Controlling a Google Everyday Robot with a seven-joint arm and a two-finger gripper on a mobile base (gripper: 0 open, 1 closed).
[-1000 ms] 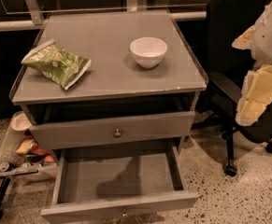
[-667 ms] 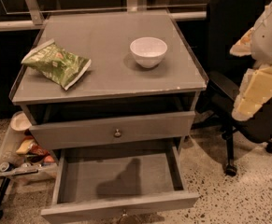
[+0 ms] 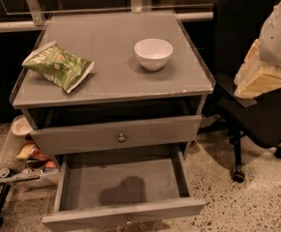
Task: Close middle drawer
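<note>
Location type: office-style work area.
Indicators: black swivel chair on castors, speckled hard floor, grey drawer cabinet set against a dark partition with a metal rail. The robot's gripper hangs at the right edge, above the chair seat.

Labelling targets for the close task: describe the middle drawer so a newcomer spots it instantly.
Find the grey cabinet with the white bowl on top, left of the black office chair where the claw hangs. Below the taller drawer front with the round knob, the middle drawer is the only one pulled wide open, showing its bare grey inside.
</note>
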